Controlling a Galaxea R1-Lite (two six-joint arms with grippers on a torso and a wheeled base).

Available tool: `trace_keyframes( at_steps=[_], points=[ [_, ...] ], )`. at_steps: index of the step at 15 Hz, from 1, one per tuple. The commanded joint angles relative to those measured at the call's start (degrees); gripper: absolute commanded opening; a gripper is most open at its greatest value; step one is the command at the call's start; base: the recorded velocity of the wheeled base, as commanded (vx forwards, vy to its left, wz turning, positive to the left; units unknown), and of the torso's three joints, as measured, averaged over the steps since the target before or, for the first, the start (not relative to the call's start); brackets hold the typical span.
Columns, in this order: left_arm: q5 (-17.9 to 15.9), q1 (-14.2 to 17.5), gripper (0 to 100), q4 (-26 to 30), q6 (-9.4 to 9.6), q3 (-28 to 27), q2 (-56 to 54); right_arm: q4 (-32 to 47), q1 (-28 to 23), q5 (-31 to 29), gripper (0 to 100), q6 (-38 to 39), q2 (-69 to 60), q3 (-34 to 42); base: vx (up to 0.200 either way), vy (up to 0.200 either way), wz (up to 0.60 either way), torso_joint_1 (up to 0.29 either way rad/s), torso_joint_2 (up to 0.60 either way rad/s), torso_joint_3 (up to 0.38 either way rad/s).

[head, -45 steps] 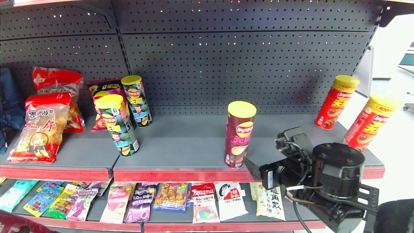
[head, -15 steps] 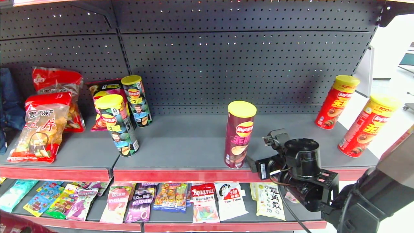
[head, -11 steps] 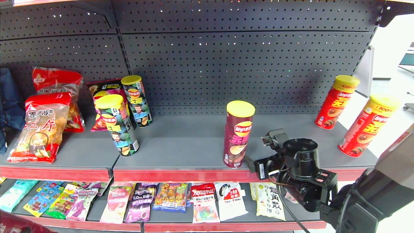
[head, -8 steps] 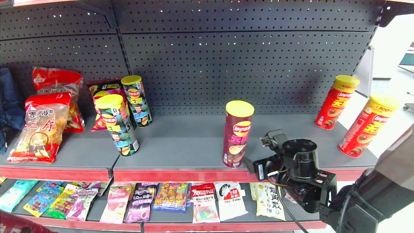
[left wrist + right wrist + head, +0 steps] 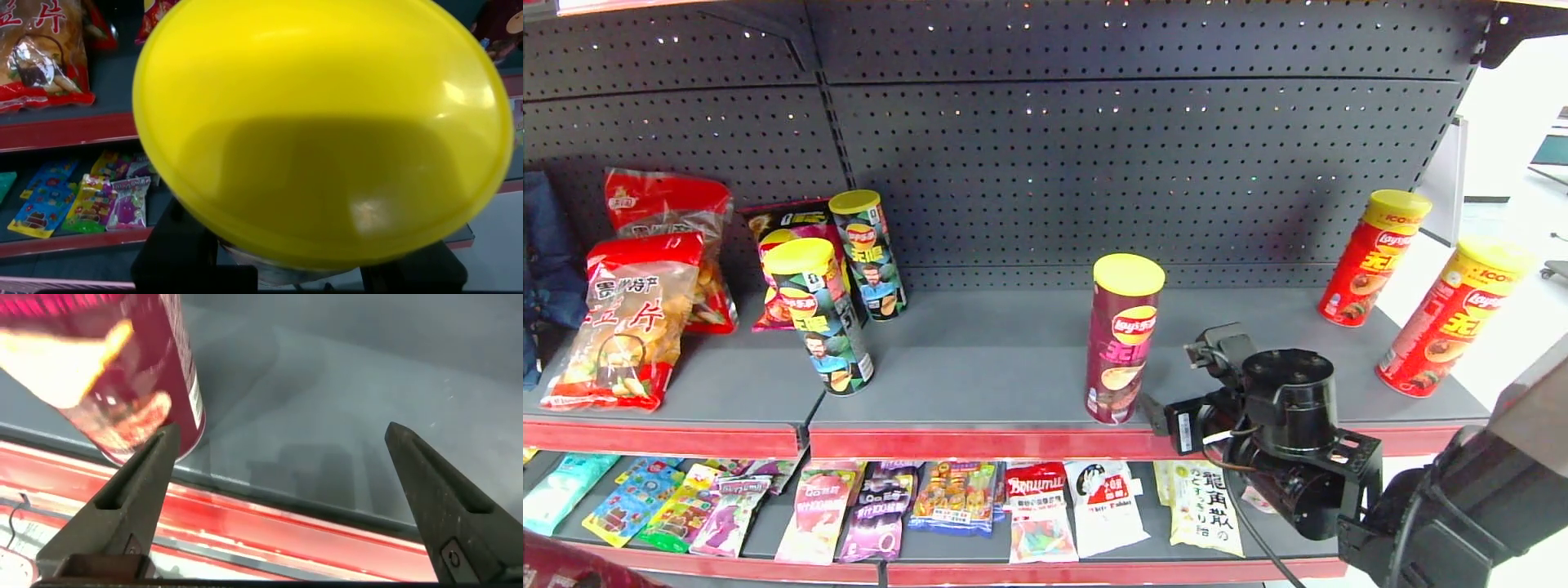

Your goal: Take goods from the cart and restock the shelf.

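A maroon chip can (image 5: 1123,339) with a yellow lid stands upright near the front edge of the grey shelf (image 5: 980,359). My right gripper (image 5: 1164,400) hovers just right of the can's base, at the shelf's red lip. In the right wrist view it (image 5: 282,433) is open, with bare shelf (image 5: 327,400) between its fingers and the maroon can (image 5: 122,376) outside one finger (image 5: 139,490). My left gripper holds a can whose yellow lid (image 5: 323,122) faces the left wrist camera.
Two red cans (image 5: 1372,257) (image 5: 1450,314) stand at the shelf's right end. Two dark patterned cans (image 5: 821,314) (image 5: 870,253) and snack bags (image 5: 629,322) crowd the left. Bare shelf lies between the maroon can and the red cans. Flat packets (image 5: 956,498) line the lower shelf.
My right arm went down and came in toward the maroon can from the right. The can has shifted slightly left. The gripper has since eased a little to the right.
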Motion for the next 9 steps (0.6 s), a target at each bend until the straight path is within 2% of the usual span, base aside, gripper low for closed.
trace_keyframes(
  at_steps=[1, 5, 9],
  points=[
    [-0.12, 0.01, 0, 0.02, 0.02, 0.12, 0.02, -0.06, 0.59, -0.17, 100, -1.31, -5.94, 1.78, 0.0, 0.0, 0.0, 0.0, 0.0, 0.0],
    [-0.3, -0.08, 0, 0.02, 0.02, 0.03, 0.11, 0.03, 3.84, -1.57, 100, -5.09, -18.68, 8.55, 0.0, 0.0, 0.0, 0.0, 0.0, 0.0],
    [-0.65, -0.16, 0, -0.07, 0.02, -0.05, 0.29, 0.82, 0.41, -0.17, 100, -13.26, -31.25, 8.64, 0.0, 0.0, 0.0, 0.0, 0.0, 0.0]
  ],
)
